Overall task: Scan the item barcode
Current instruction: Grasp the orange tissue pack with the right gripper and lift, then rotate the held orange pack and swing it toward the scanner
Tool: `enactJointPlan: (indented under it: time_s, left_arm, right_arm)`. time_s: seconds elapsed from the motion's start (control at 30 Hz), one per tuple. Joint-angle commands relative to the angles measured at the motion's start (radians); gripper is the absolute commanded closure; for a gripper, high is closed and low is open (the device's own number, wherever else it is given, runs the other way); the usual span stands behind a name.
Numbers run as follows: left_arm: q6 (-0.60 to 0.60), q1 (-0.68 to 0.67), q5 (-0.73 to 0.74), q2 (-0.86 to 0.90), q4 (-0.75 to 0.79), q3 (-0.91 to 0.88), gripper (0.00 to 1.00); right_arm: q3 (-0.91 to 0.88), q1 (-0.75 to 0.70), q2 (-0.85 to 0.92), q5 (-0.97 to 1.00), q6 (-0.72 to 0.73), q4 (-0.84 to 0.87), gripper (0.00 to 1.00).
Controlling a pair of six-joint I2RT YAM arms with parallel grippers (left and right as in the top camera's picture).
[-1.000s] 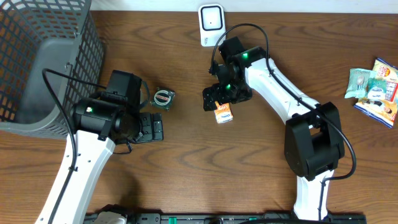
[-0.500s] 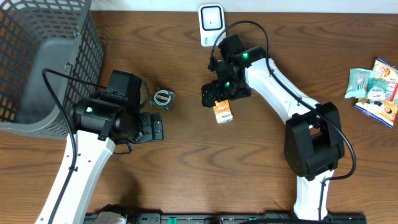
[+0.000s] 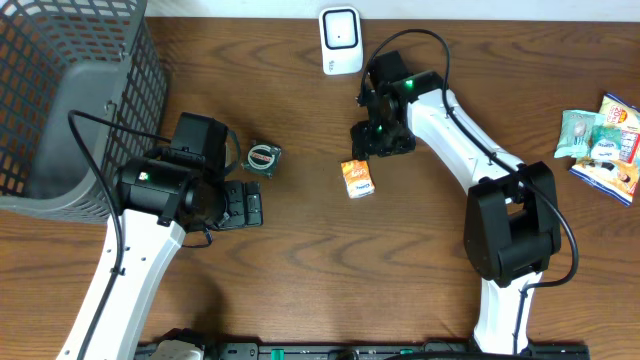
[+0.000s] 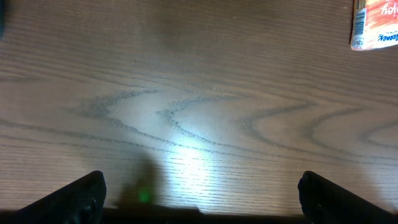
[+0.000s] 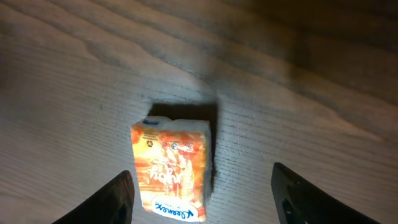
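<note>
Orange packet point(image 5: 173, 167): white script lettering is printed across the orange face, and dark lettering on a white band at one end; neither can be read with certainty. In the left wrist view its print is blurred.
Round tin point(image 3: 262, 157): a label band is seen, too small to be read.
Snack packets point(image 3: 605, 145): coloured print is seen; no word can be made out.
White scanner point(image 3: 340, 40): no lettering can be read.

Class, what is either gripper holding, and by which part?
Nothing. The right gripper hangs open near the orange packet; the left gripper is open over the table.
</note>
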Motion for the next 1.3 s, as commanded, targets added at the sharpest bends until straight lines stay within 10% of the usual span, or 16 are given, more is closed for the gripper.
enactJointPlan:
  time_s: [0.0,0.37,0.57,1.27]
  left_arm:
    - [-0.009,0.004,0.008,0.002,-0.003,0.001,0.02]
    - [-0.009,0.004,0.008,0.002,-0.003,0.001,0.02]
    - [-0.009,0.004,0.008,0.002,-0.002,0.001,0.02]
    - [-0.009,0.004,0.008,0.002,-0.003,0.001,0.02]
  right_arm:
    - [-0.043,0.006,-0.003,-0.005,0.016,0.003,0.38]
    - [-0.23,-0.002,-0.002,-0.272,-0.037,0.168,0.42]
    - [-0.285,-0.002,-0.003,-0.229,-0.037,0.17,0.72]
    - [-0.219,-0.073,-0.042,-0.588,-0.127,0.095,0.89]
